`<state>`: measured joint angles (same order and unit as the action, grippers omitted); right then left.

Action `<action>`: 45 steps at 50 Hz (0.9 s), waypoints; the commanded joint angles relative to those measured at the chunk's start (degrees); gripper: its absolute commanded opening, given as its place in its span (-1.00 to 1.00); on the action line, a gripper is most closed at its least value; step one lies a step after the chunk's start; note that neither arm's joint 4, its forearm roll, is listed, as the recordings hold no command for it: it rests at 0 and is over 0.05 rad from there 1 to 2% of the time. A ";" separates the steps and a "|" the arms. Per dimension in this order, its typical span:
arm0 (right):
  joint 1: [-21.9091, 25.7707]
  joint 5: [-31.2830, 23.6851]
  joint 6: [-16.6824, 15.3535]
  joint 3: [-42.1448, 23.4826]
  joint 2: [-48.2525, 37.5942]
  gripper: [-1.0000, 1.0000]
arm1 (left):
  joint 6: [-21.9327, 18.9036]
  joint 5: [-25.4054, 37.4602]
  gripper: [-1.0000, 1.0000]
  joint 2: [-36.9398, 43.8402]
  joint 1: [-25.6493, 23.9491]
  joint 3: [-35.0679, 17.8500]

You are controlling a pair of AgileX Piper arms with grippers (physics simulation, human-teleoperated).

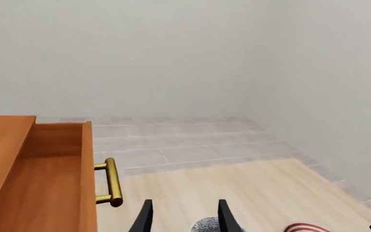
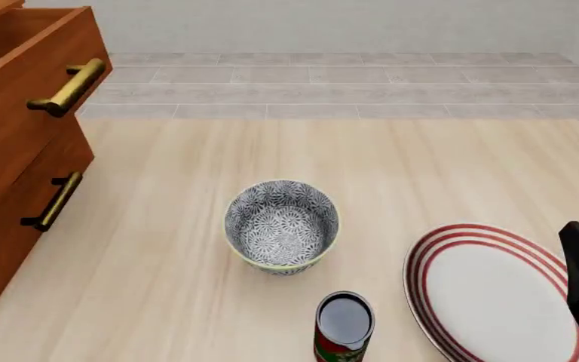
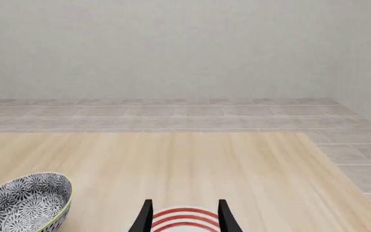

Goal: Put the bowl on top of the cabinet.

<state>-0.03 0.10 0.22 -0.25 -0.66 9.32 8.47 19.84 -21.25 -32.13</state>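
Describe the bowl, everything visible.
The bowl is round and deep, ceramic-looking, with a grey-blue and white floral pattern inside and out and a pale cream rim. It stands upright and empty on the light wooden table, near the middle. Nothing else touches it: the dark-topped can and the red-ringed plate sit apart from it, nearer the camera; the cabinet stands off to the left. The right wrist view shows its patterned outer wall.

A round, deep bowl (image 2: 281, 225), patterned inside and out in grey-blue and white florals with a pale cream rim, stands upright and empty on the light wooden table near its middle. Well apart to the left stands the reddish-brown wooden cabinet (image 2: 13, 143), its upper drawer pulled open, brass-gold bar handles on both drawer fronts. Its top is apparently cut off by the frame.
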 commanded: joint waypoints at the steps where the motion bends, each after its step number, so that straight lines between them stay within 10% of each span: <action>1: -0.01 0.07 0.04 0.00 -0.11 1.00 | 0.25 -3.35 1.00 8.73 -1.20 -3.43; 45: 0.00 0.10 -0.02 -0.06 -0.14 1.00 | 5.36 -8.06 1.00 42.85 0.37 -13.78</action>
<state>-0.03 0.35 0.21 -0.27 -0.93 13.87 1.14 56.41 -20.82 -45.03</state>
